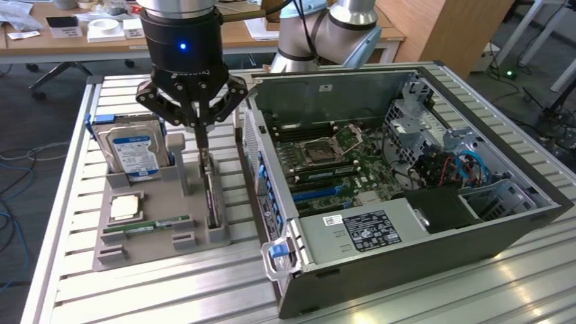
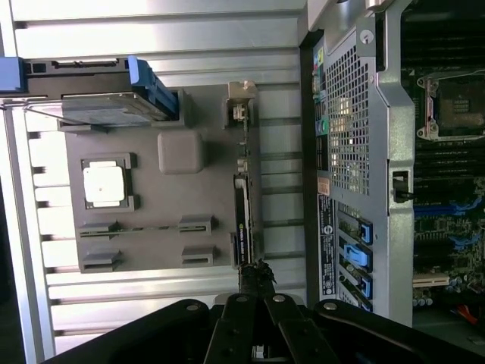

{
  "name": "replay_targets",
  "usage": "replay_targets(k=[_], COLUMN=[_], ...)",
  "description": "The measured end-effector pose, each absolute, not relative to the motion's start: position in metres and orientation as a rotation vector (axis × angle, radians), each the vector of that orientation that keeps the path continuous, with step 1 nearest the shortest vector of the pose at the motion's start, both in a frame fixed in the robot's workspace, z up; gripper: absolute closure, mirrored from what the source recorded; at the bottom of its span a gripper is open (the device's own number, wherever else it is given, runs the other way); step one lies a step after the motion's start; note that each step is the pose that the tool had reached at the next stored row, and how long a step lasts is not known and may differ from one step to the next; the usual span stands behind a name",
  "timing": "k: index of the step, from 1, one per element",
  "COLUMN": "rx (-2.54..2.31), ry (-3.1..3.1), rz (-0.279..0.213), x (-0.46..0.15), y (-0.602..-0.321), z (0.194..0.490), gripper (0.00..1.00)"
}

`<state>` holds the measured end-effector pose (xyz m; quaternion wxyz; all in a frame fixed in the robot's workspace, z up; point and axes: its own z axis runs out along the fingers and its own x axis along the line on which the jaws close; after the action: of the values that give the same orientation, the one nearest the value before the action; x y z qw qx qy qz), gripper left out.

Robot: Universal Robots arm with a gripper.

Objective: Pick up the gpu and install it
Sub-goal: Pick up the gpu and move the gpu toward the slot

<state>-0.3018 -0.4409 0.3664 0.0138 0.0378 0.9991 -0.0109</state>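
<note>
The gpu (image 1: 212,202) (image 2: 242,212) stands on its thin edge in a slot of the grey holder tray (image 1: 153,246), straight beneath the gripper (image 1: 199,127) (image 2: 256,274). The fingers are pinched together on the card's upper edge at the near end. Just beside the gripper, on the exterior view's left, a hard drive (image 1: 135,152) stands upright. On the exterior view's right sits the opened computer case (image 1: 504,226).
</note>
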Motion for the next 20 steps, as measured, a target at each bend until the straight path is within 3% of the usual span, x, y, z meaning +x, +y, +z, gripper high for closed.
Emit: replay_targets(k=[14, 20], rx=[0.118, 0.118], ry=[3.112, 3.112], rz=[-0.034, -0.034], x=[-0.3018, -0.3018], y=[-0.4409, -0.4409], z=[0.3662, 0.3662], gripper=[0.89, 0.65])
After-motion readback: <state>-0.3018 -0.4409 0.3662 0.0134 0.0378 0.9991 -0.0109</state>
